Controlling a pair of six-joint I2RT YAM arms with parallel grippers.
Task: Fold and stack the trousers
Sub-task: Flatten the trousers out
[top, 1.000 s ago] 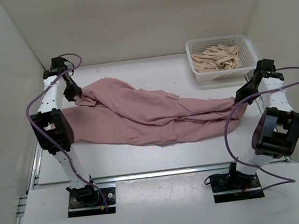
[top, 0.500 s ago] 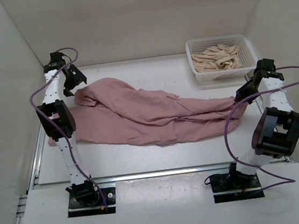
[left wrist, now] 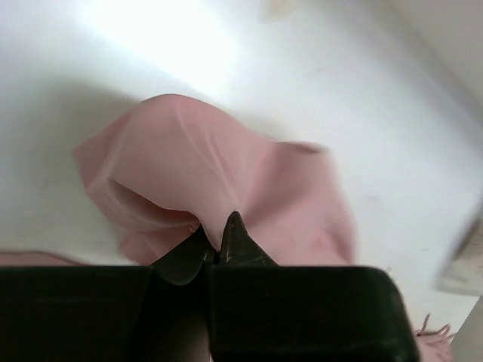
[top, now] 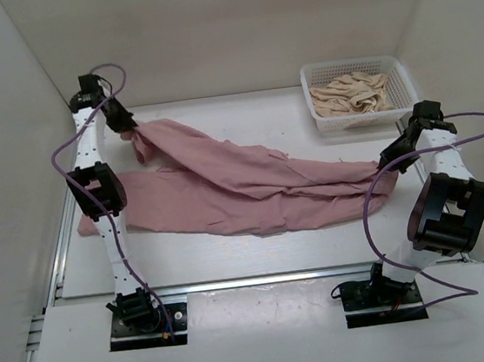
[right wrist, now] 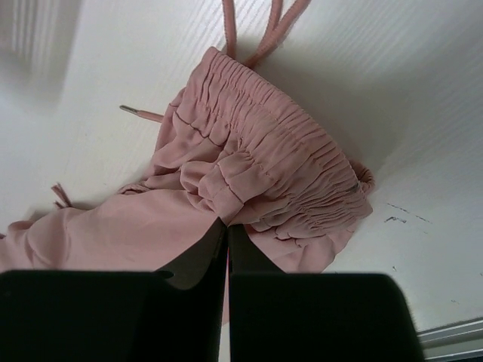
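The dusty-pink trousers (top: pixel 251 184) lie stretched across the table from left to right. My left gripper (top: pixel 132 132) is at the back left, shut on a bunched end of one leg, which hangs from it a little above the table. The left wrist view shows pink fabric (left wrist: pixel 204 162) pinched between the closed tips of the left gripper (left wrist: pixel 217 240). My right gripper (top: pixel 388 161) is shut on the gathered waistband (right wrist: pixel 294 173) at the right end, its tips (right wrist: pixel 227 225) closed on a fold. Two drawstring cords (right wrist: pixel 260 26) trail beyond the waistband.
A white mesh basket (top: pixel 313 77) holding beige cloth (top: pixel 352 91) stands at the back right, just behind the right arm. White walls enclose the table on the left, back and right. The other trouser leg (top: pixel 110 215) lies flat beside the left arm.
My left gripper let go, opened wide and drew back toward the rear left. It has now shut on the leg end again. The right gripper kept its grip.
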